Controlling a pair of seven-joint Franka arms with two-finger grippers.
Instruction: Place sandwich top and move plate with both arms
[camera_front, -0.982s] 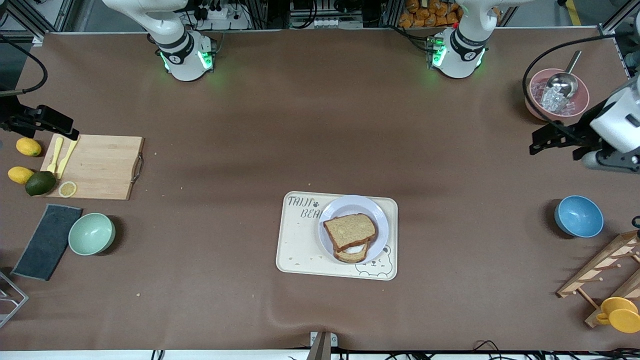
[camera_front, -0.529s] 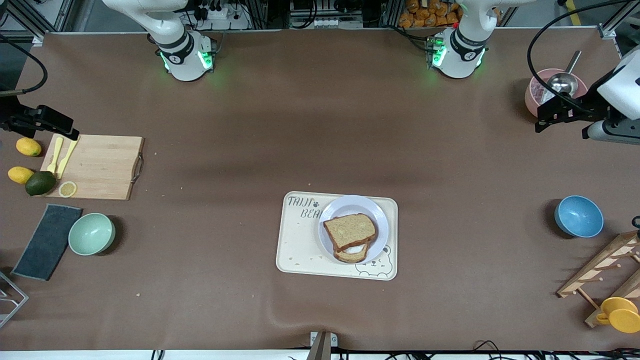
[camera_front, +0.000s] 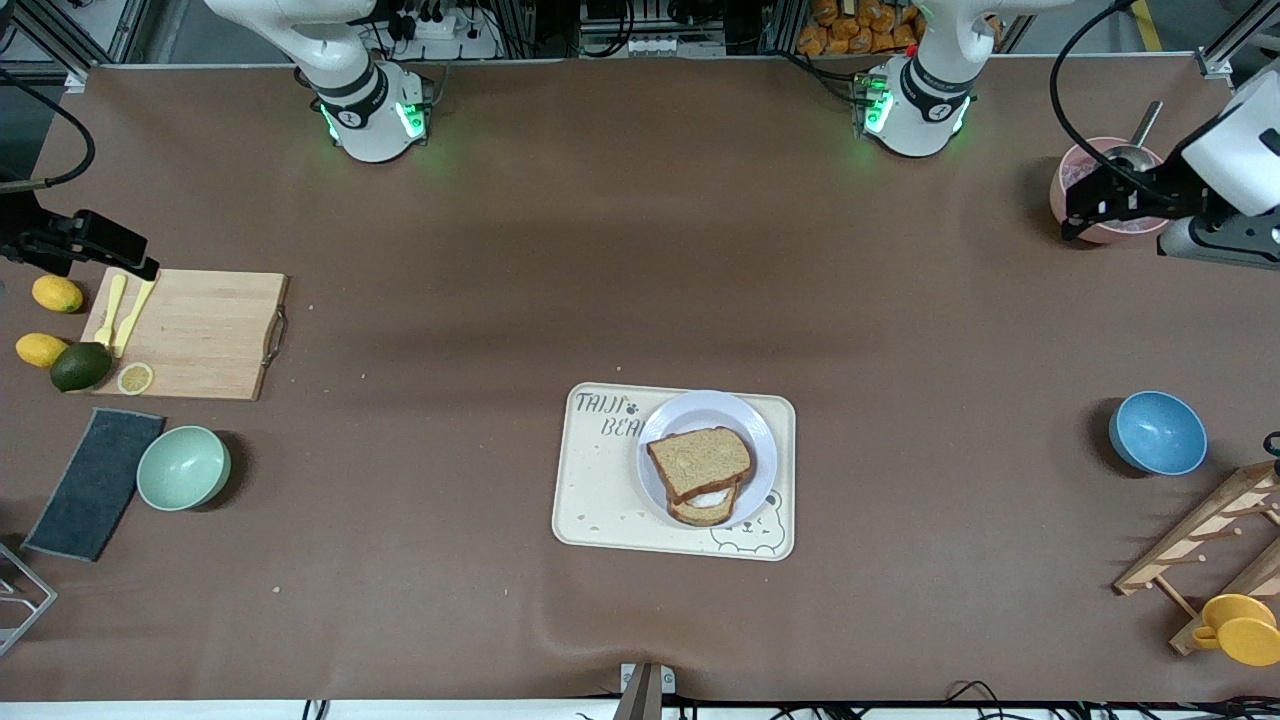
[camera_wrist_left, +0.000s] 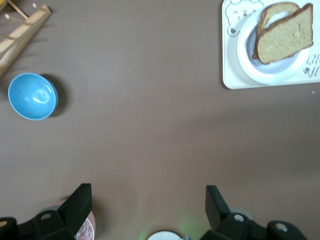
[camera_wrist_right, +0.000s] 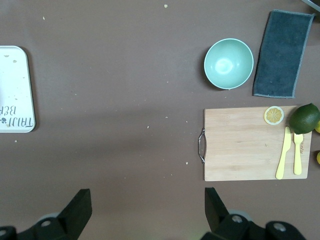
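We've got the sandwich top (camera_front: 699, 463) on the egg slice, on the plate (camera_front: 708, 410) in the tray (camera_front: 600, 490). Left tool (camera_front: 1085, 210) over the pink bowl (camera_front: 1075, 200), right tool (camera_front: 135, 262) over the cutting board (camera_front: 200, 335), both spread wide, empty.

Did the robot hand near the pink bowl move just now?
Yes. The left gripper has moved up over the pink bowl, away from the blue bowl.
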